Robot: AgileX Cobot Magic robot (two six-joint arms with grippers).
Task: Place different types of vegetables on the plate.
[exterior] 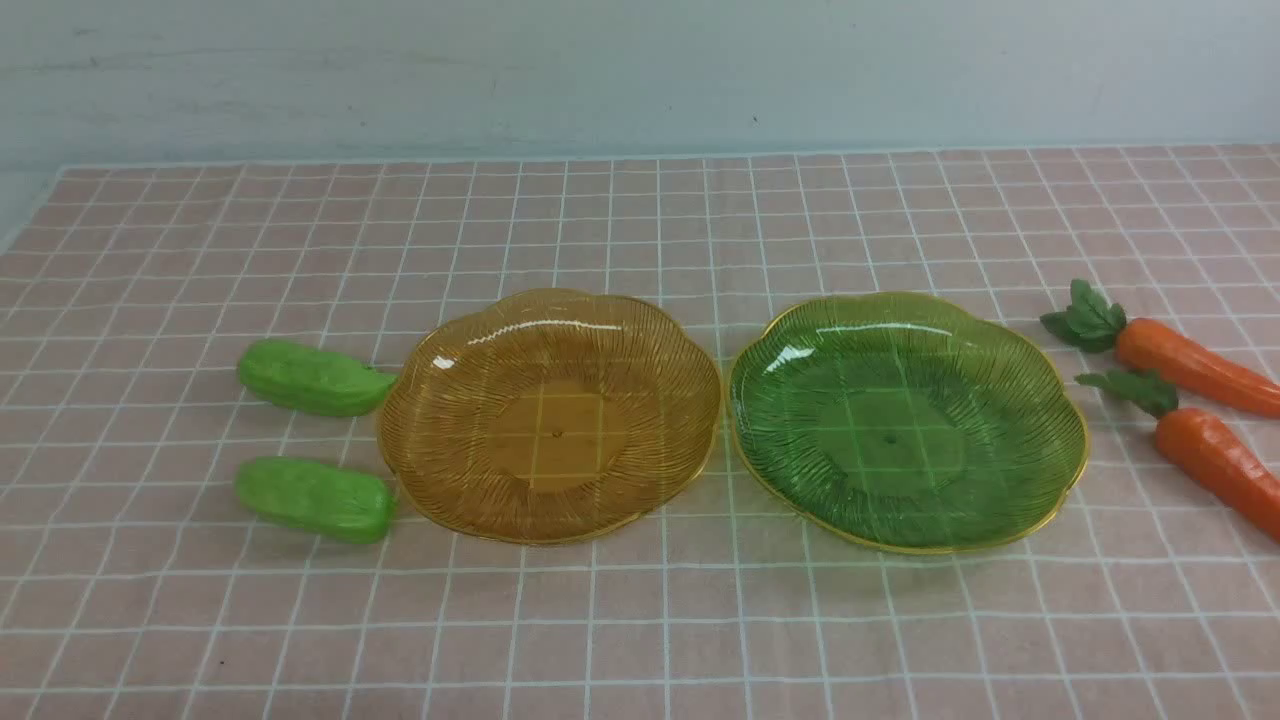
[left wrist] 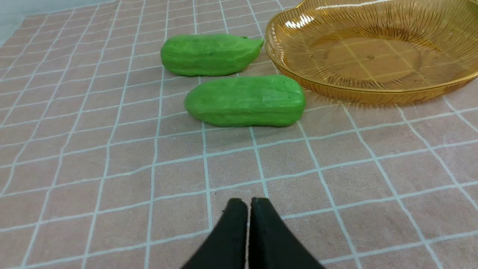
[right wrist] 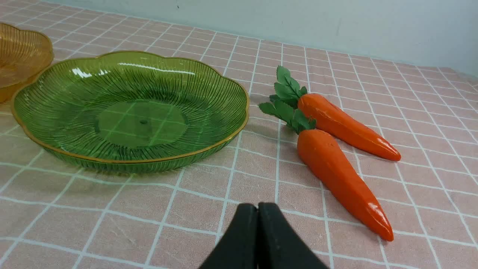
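Amber and green plates between two cucumbers and two carrots

In the front view, we see a translucent amber plate (exterior: 557, 430) and, just to its right, a translucent green plate (exterior: 890, 435), both empty, their scalloped rims nearly meeting; we cannot tell whether they touch; on the cloth left of the amber plate lie two bright-green cucumbers, the farther cucumber (exterior: 315, 378) reaching its rim and the nearer cucumber (exterior: 315, 500) close beside it; right of the green plate lie two orange carrots, the farther carrot (exterior: 1195, 362) and the nearer carrot (exterior: 1220, 465), leafy tops toward the plate; we note open pink checked cloth (exterior: 620, 640) in front of both plates and behind them up to the pale wall (exterior: 640, 75); in the wrist views, we find the fingers of the left gripper (left wrist: 249, 203) together and those of the right gripper (right wrist: 257, 207) likewise together, neither holding anything
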